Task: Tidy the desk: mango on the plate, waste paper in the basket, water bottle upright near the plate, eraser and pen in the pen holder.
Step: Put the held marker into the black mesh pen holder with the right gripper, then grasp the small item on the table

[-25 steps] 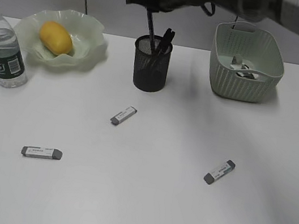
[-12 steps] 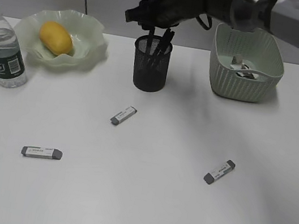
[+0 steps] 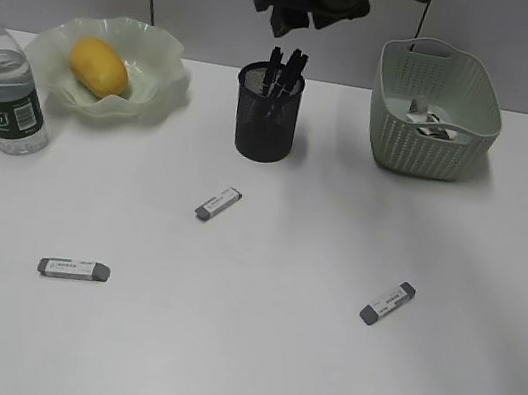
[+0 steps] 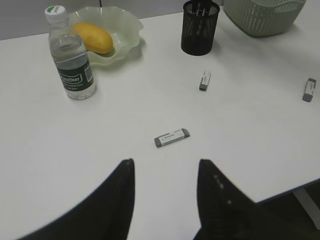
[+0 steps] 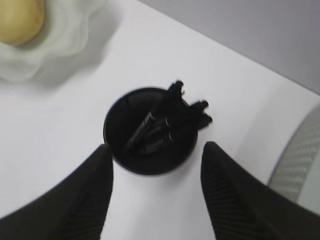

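Mostly done: mango [image 3: 99, 67] on plate [image 3: 163, 49], bottle [image 3: 5, 81] upright beside it, paper [image 3: 431, 121] binned, pens [image 3: 283, 70] in holder [image 3: 266, 117]. Your right end effector [image 5: 155, 187] hangs spread above the holder, left end effector [image 4: 165, 187] spread too; three erasers [image 3: 218, 203] left on the bench.

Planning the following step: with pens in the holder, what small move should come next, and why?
Probably send the open, empty right pincer down to the nearest eraser. The pens already stand in the pen holder, while three erasers lie on the desk.
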Controlling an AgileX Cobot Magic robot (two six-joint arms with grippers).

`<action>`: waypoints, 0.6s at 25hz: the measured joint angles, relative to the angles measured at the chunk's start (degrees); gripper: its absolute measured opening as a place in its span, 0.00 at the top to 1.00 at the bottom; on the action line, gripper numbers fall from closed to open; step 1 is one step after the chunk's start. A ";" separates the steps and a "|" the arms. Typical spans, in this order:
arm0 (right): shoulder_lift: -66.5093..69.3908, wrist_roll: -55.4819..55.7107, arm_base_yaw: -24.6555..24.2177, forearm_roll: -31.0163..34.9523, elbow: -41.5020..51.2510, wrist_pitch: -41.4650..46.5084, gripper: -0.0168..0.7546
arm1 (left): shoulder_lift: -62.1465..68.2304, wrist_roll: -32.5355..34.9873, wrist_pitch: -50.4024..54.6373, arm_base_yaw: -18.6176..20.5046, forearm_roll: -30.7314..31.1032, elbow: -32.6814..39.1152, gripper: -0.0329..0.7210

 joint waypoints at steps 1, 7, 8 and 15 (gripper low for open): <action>-1.25 -0.32 0.00 -0.32 -0.04 3.38 0.39 | 0.00 0.00 0.00 0.00 0.00 0.00 0.53; -6.60 -1.00 0.00 -4.47 -0.17 21.44 0.39 | 0.00 0.00 0.00 0.00 -0.05 0.00 0.53; -7.49 -1.08 0.00 -4.81 -0.17 23.72 0.39 | 0.00 0.00 0.00 0.00 -0.05 0.00 0.53; -18.37 -1.14 0.00 -5.08 9.05 25.88 0.39 | 0.00 0.00 0.00 0.00 -0.16 0.00 0.53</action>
